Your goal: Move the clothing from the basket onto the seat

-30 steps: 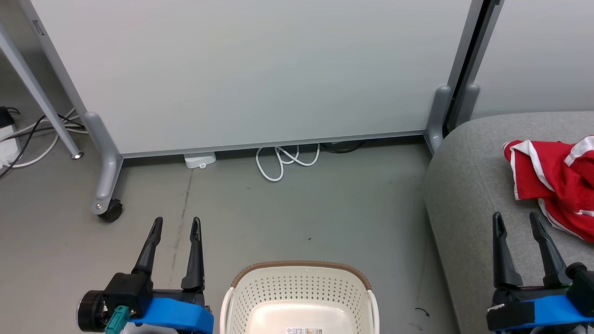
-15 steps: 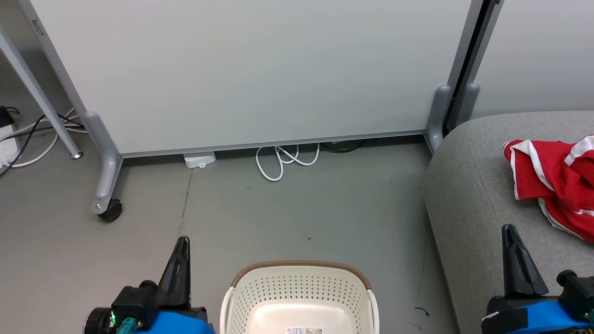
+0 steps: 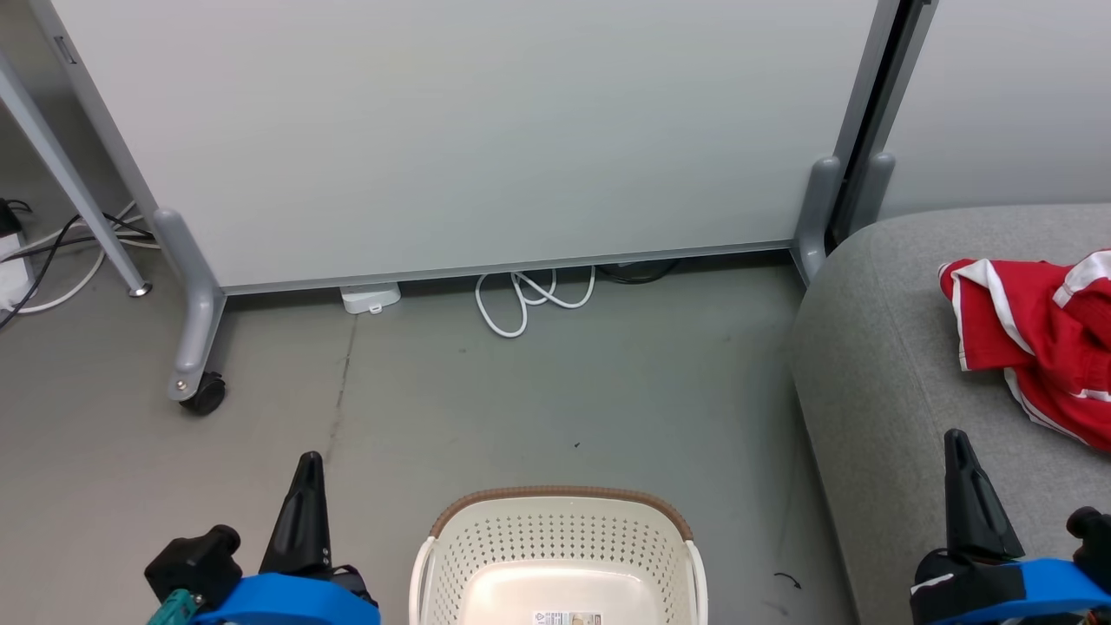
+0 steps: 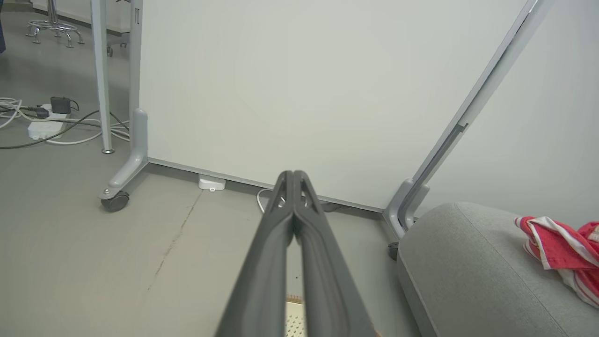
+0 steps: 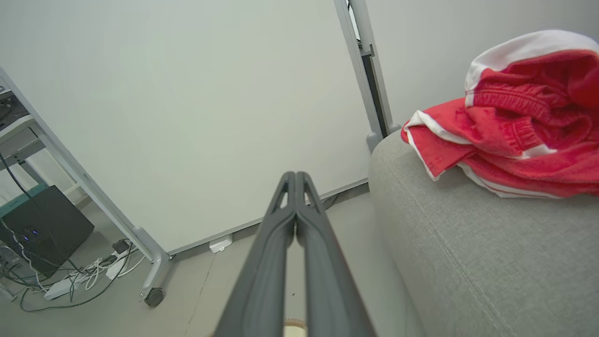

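Item, laundry basket [image 3: 562, 496]: cream perforated plastic with a brown rim band, standing on the grey floor [image 3: 538, 399] at the near side, between the two arms. The visible part of its bottom is bare except for a small label; its nearest part is cut off from sight. Item, clothing [image 3: 1028, 343]: red jerseys with white stripe trim, heaped in a loose crumple on the sofa seat [image 3: 877, 373] to the right, well apart from the basket. They lie as soft fabric falls when let go, not folded. Item, left gripper [image 4: 293, 174]: two dark fingers pressed together with nothing between them, held over the floor just left of the basket and pointing toward the far partition panel [image 3: 469, 130]. Item, right gripper [image 5: 295, 174]: fingers likewise closed tip to tip and empty, held above the near part of the seat, with the garments farther off to its right and not touching it. Both grippers sit low and close to the body, which reads as a parked posture, not a reach. Item, surroundings: the pale panel stands on a castered foot [image 3: 195, 382] with a white cable [image 3: 521, 304] coiled at its base and a power strip [image 4: 44, 128] far left. Judgement: with the garments on the seat and the visible basket bottom bare, the transfer looks finished or nearly so. The hidden near part of the basket would need checking.
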Controlling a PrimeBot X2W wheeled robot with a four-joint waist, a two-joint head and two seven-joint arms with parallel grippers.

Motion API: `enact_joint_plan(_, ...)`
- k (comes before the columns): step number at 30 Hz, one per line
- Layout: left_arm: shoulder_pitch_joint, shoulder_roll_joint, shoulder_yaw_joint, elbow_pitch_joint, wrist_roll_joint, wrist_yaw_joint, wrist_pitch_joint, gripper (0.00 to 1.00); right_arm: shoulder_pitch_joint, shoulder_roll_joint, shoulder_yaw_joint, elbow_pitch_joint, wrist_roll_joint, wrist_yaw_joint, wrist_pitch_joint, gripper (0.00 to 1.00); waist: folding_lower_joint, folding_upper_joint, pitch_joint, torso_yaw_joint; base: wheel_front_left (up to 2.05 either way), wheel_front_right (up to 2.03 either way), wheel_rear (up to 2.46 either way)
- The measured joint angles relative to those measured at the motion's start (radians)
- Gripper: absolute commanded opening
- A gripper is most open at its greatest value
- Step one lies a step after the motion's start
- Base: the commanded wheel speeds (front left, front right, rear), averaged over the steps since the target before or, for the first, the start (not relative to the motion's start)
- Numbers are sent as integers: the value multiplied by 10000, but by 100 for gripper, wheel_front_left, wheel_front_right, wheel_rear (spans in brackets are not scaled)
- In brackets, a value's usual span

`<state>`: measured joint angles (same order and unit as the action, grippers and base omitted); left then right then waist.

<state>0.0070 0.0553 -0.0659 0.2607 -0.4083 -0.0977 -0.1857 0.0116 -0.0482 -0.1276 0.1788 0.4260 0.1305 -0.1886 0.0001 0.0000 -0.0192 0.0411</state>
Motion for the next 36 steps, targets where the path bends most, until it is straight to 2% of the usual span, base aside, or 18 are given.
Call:
enact_joint_plan(15,-190,-19,359,-29,-2468,-59,612,0,-182,2,40,125,2437,-2,591,0,0,0,30,-56,0,0,0)
enact_joint_plan(36,-467,-29,805,-52,-5292,-119,1319,0,-442,2,63,276,5204,-2,1319,0,0,0,72,-133,0,0,0)
